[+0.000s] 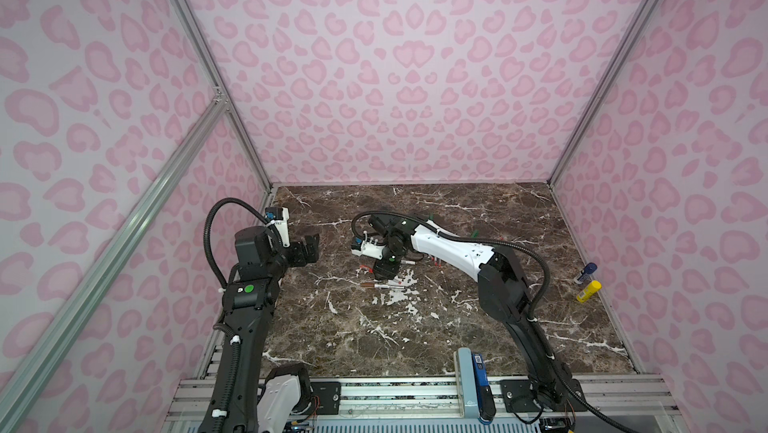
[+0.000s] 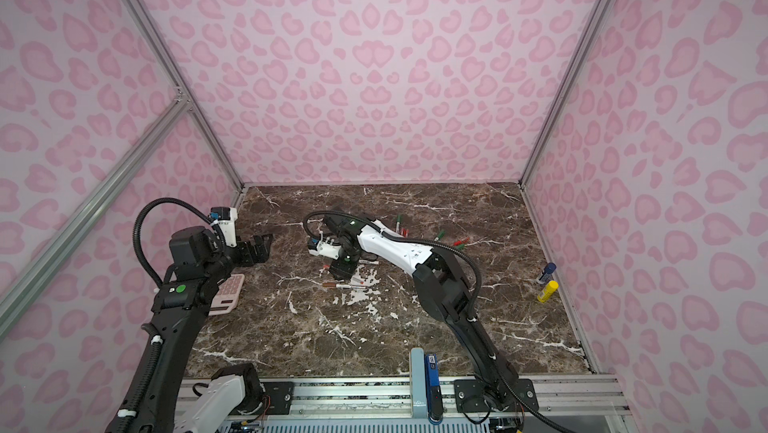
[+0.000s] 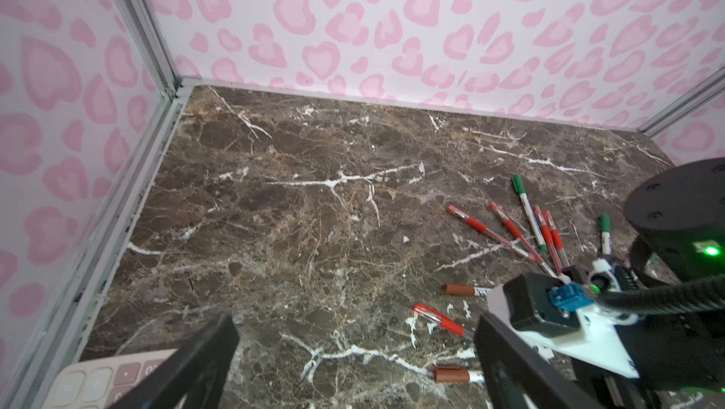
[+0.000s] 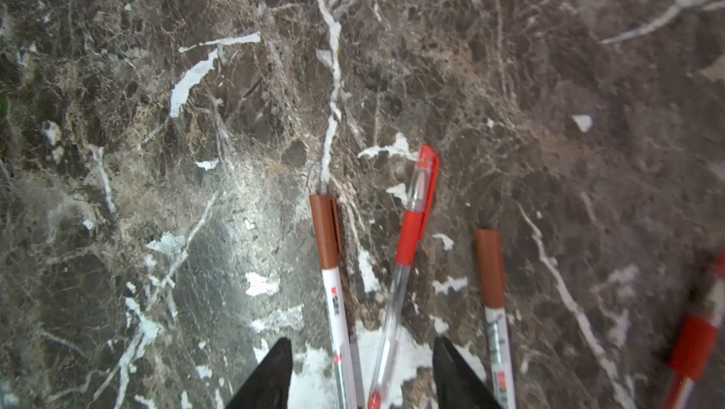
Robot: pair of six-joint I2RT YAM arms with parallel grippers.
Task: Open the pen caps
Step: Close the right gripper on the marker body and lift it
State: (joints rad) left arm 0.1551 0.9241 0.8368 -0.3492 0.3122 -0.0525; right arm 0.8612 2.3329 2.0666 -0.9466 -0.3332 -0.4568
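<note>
My right gripper [image 4: 363, 352] points down at the marble table [image 1: 478, 327], open, with its fingertips [image 4: 282, 352] on either side of two pens. One is a white barrel with a brown pen cap [image 4: 325, 230]. The other is a clear barrel with a red cap [image 4: 410, 238]. Neither pad visibly touches them. A second brown-capped pen [image 4: 490, 265] lies just outside the jaws. In both top views this gripper [image 1: 384, 271] hangs over the pen cluster [image 2: 345, 284]. More red pens [image 3: 467, 222] and green-capped pens [image 3: 518, 184] lie farther back. My left gripper [image 3: 353, 371] hovers open and empty at the left [image 1: 309, 246].
A blue-capped tube [image 1: 586, 272] and a yellow tube [image 1: 589, 290] lie by the right wall. A pink calculator [image 2: 228, 289] sits under the left arm at the table's left edge. Patterned walls close in three sides.
</note>
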